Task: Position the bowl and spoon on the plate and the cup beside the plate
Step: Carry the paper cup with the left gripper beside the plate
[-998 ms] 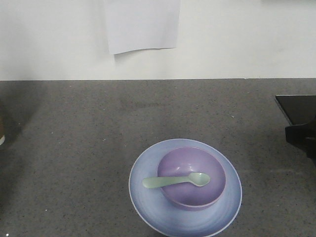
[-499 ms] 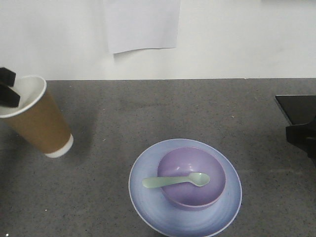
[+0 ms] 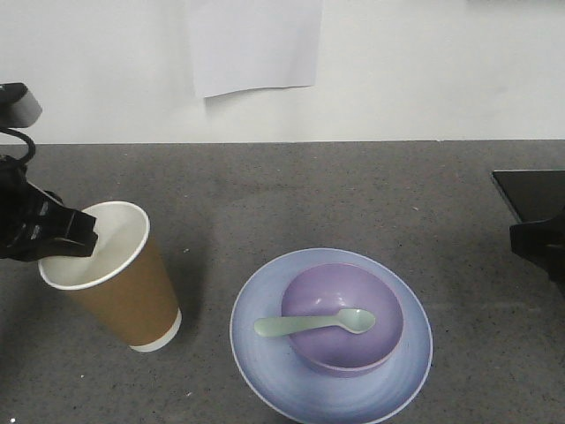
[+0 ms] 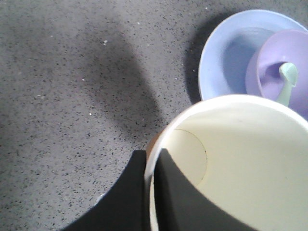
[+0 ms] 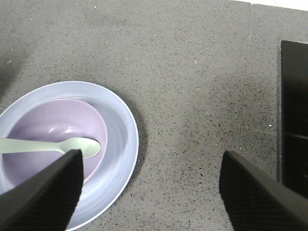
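- Dark grey speckled table (image 3: 353, 185) runs to a white wall (image 3: 424, 71) at its back edge; sheet of paper (image 3: 254, 44) hangs on the wall.
- Cup (image 3: 115, 278): brown outside, white inside, tilted, mouth leaning to the left edge. Sits left of the plate, near it, not touching. Can't tell whether its base is on the table.
- Left hand (image 3: 66, 234) clamps the cup's rim, one finger inside the wall, one outside; the left wrist view shows the rim (image 4: 149, 168) pinched between both.
- Plate (image 3: 265, 353): pale blue, near the front edge, a bit right of centre.
- Bowl (image 3: 344, 344): lavender, on the plate, slightly right of its middle.
- Spoon (image 3: 313, 324): mint green, lying across the bowl, scoop to the right inside, handle over the left rim.
- Right hand (image 5: 149, 187): wide open, holding nothing, fingers (image 5: 43, 192) spread over the plate's right side and bare table.
- Black slab (image 3: 530, 194) at the right edge.
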